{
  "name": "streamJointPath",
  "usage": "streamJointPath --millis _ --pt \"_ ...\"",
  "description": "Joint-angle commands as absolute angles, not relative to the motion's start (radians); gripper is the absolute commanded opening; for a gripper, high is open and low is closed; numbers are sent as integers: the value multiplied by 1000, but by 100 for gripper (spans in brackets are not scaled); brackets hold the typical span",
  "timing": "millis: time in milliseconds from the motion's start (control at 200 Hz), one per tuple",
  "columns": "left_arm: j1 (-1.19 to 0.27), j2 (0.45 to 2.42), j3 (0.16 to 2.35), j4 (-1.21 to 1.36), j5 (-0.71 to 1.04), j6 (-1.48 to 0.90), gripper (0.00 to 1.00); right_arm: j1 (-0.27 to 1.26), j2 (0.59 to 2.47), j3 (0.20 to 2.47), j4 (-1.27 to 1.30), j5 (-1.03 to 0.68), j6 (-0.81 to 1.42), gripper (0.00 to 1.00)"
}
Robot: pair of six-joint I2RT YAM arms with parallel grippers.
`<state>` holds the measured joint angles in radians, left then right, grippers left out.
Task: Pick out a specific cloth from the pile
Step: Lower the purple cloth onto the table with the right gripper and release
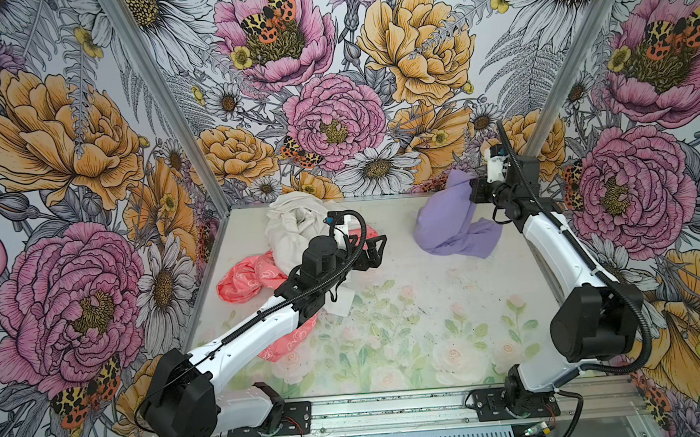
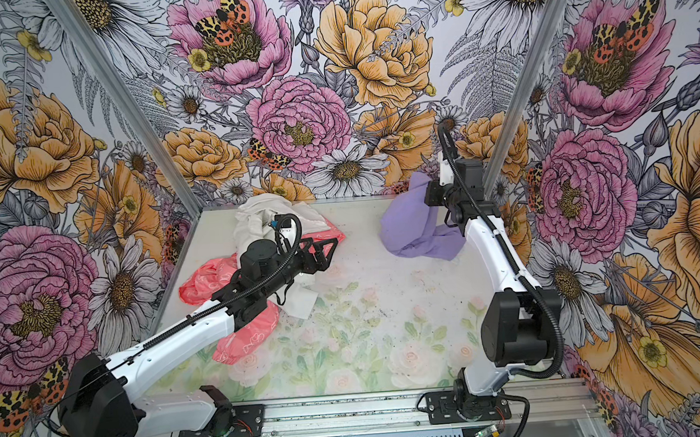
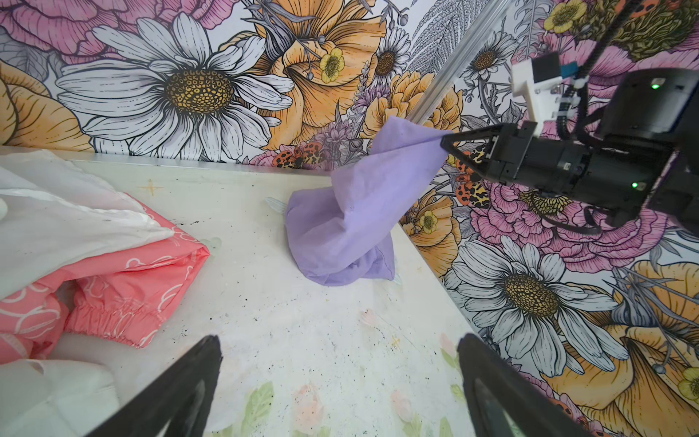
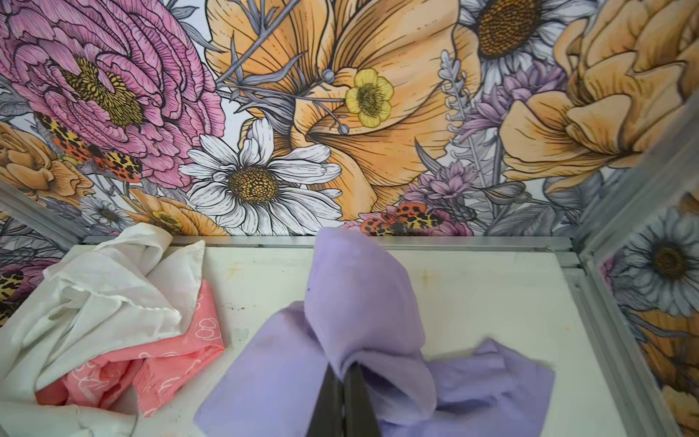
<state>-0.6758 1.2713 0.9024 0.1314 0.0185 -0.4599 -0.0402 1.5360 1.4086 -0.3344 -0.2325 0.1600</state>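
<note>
— Nearest on the worktop (image 1: 408, 320)?
— Coral-pink cloth (image 1: 247, 275), the near edge of the pile (image 1: 284, 257), partly hidden under the left arm.
— Left end effector (image 1: 377, 249)?
— Fingers wide apart, gripping nothing, just beside the pile.
— Farther back?
— White shirt (image 1: 294, 227), heaped over the coral-pink cloth, too bunched to make out its shape.
— And the lavender cloth (image 1: 453, 225)?
— Far right, well apart from the pile. Top corner clamped in the right end effector (image 4: 344, 369), lower folds resting on the worktop.
</note>
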Motion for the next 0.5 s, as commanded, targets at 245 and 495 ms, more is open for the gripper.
streamJointPath --millis 245,495 --pt "-669 1270 889 143 -16 -404 99 -41 1156 1004 -466 -11 217 35" --pt "-661 1287 890 165 -41 -393 99 -40 978 1014 -501 -10 239 79"
